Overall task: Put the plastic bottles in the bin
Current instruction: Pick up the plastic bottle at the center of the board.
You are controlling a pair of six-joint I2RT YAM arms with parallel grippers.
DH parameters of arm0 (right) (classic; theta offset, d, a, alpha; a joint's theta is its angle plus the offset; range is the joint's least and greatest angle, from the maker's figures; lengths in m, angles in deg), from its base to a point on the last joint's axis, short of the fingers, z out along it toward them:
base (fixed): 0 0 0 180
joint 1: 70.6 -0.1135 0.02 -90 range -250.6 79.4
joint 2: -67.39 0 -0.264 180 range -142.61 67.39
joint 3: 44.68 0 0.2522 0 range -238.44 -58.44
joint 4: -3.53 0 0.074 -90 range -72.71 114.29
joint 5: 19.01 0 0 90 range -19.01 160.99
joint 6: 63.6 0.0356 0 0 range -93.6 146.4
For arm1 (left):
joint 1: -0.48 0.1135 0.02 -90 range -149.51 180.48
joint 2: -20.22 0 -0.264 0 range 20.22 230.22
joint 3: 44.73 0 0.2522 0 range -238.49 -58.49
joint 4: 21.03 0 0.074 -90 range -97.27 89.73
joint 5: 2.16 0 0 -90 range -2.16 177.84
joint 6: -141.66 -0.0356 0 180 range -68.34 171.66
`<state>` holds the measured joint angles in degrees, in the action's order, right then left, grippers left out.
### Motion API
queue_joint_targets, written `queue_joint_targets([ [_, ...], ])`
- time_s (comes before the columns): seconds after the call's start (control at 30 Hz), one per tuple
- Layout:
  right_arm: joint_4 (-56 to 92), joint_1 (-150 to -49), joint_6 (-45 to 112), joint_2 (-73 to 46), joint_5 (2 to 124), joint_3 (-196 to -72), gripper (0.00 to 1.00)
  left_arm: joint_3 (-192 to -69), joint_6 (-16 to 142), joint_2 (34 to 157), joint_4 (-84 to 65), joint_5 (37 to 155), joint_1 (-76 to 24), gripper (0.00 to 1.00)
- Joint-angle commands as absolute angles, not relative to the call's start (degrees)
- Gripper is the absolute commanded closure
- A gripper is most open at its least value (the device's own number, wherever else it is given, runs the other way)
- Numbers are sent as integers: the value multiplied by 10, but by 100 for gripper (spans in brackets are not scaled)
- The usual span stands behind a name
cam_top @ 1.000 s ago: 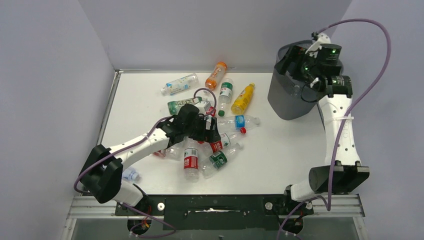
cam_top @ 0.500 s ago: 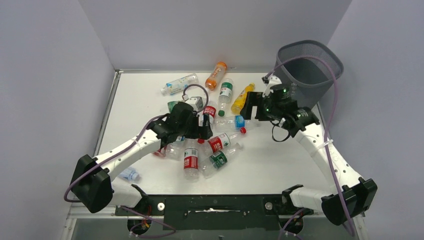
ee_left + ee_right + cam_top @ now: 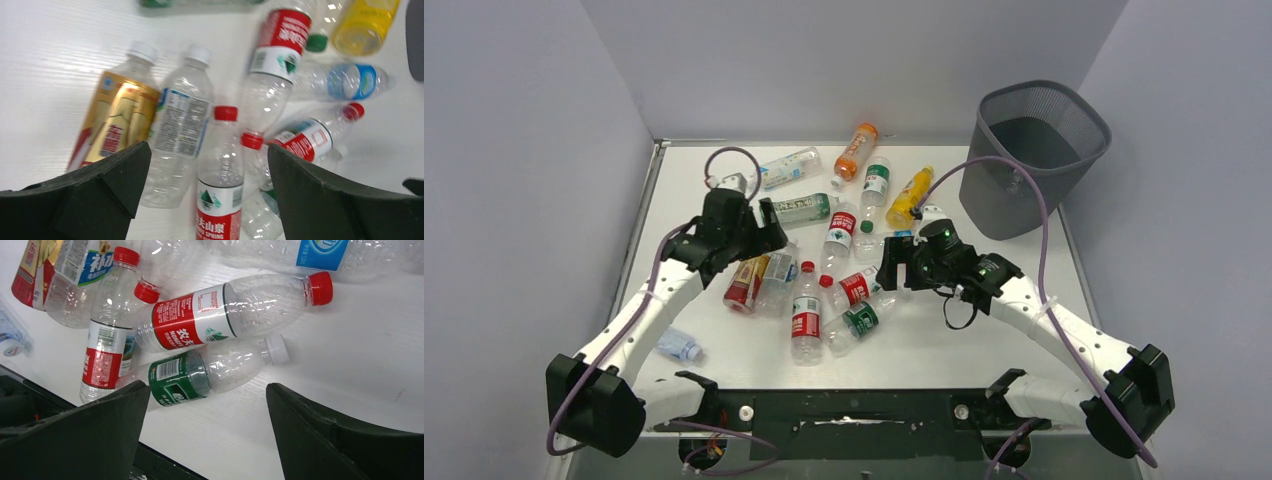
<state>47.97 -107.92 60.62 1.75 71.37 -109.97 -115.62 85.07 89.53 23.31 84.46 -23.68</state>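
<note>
Several plastic bottles lie in a pile mid-table. They include an orange one [image 3: 856,150], a yellow one [image 3: 909,197], a gold-and-red one [image 3: 746,282], and clear red-label [image 3: 806,312] and green-label [image 3: 861,320] ones. The dark mesh bin [image 3: 1004,200] stands at the far right. My left gripper [image 3: 762,228] is open and empty over the pile's left side. Its wrist view has the red-label bottle [image 3: 220,200] between the open jaws [image 3: 207,150]. My right gripper [image 3: 892,268] is open and empty, just right of the pile, above the green-label bottle [image 3: 200,372].
A crushed bottle with a blue cap [image 3: 676,345] lies alone at the near left. A clear bottle with a blue label [image 3: 782,168] lies at the back. The table's dark front edge [image 3: 165,465] runs along the near side. Grey walls enclose the table.
My right arm has swung from the bin down to the right side of the pile. My left gripper has drawn back and left from the middle of the pile.
</note>
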Motion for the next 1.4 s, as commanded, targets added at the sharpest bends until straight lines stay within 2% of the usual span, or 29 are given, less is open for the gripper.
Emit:
queue_joint_targets([
  [0.0,411,-1092,619,20,731,-1097,10,-1145,870,859,265,818,-157,12],
  [0.13,401,-1095,614,15,719,-1094,10,-1130,886,838,269,796,-102,12],
  [0.33,406,-1098,600,13,716,-1097,10,-1116,916,877,283,757,-74,10],
  [0.67,411,-1098,601,20,718,-1088,10,-1075,879,924,194,832,-73,10],
  [1.2,407,-1102,607,10,716,-1085,10,-1090,868,1014,193,793,-161,11],
  [1.37,408,-1103,608,10,718,-1082,10,-1091,876,1023,196,775,-177,15],
])
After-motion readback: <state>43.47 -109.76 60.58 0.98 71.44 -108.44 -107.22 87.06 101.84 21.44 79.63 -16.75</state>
